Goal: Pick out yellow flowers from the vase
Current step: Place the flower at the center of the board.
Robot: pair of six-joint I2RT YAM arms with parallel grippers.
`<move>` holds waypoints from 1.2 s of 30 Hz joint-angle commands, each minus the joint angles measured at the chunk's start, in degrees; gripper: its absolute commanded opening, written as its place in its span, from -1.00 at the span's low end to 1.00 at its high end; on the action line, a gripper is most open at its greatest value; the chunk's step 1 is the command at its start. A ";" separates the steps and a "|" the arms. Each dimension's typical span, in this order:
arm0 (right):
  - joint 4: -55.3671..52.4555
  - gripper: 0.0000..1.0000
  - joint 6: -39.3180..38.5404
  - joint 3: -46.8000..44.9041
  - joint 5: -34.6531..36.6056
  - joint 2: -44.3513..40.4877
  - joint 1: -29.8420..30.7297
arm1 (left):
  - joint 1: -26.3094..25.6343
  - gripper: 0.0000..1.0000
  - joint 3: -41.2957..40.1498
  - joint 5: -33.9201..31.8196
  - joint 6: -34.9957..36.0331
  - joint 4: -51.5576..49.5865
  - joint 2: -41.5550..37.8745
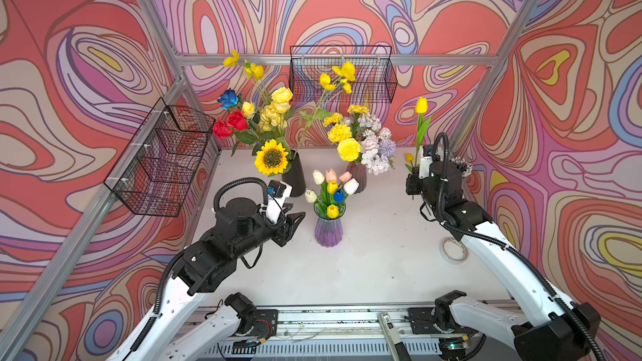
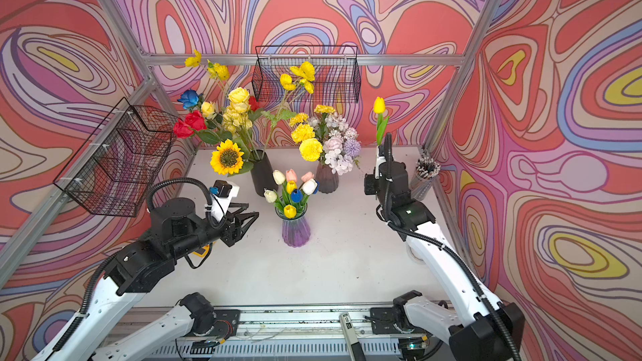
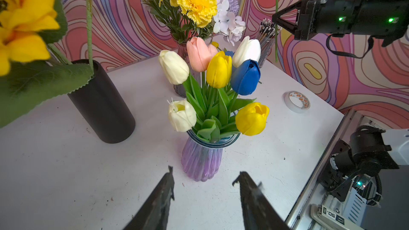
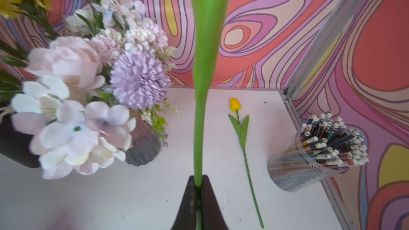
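In both top views the purple vase (image 1: pixel 328 229) stood mid-surface (image 1: pixel 364 272). It held white, pink and blue tulips, with an upper yellow tulip (image 1: pixel 332 187) and a lower yellow tulip (image 1: pixel 332 210) among them. The left claw (image 1: pixel 298 217) hovered just beside the vase, jaws apart and empty. Well apart from the vase, toward the right arm, the right claw (image 1: pixel 413 180) was clamped on the stem of a held yellow tulip (image 1: pixel 421 105). That tulip stood upright, its bloom high above the claw. Behind the purple vase a black vase (image 1: pixel 293 175) carried a sunflower (image 1: pixel 272 158) and yellow roses (image 1: pixel 281 96). Beside it, yellow marigolds (image 1: pixel 348 149) filled a grey vase (image 1: pixel 357 175).

From the left wrist, the left claw's spread fingers (image 3: pixel 163 195) pointed at the purple vase's base without touching it. Both yellow tulips sat in the vase, and a tape roll (image 3: pixel 297 102) lay beyond it.

From the right wrist, the right claw's jaws were pressed together on the green stem. A laid yellow tulip (image 4: pixel 235 103) rested flat on the surface, far from the purple vase and near a pencil cup (image 4: pixel 309 167).
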 commanded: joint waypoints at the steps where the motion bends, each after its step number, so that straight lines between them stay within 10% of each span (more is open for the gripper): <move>1: -1.58 -1.00 0.51 -0.36 -1.97 1.95 -3.33 | 0.04 0.03 -0.88 -1.25 -0.69 -1.37 -1.37; 36: -9.74 -1.00 -13.19 12.59 -10.78 34.94 -12.23 | 0.04 0.51 -4.35 -4.08 0.77 -2.42 -3.47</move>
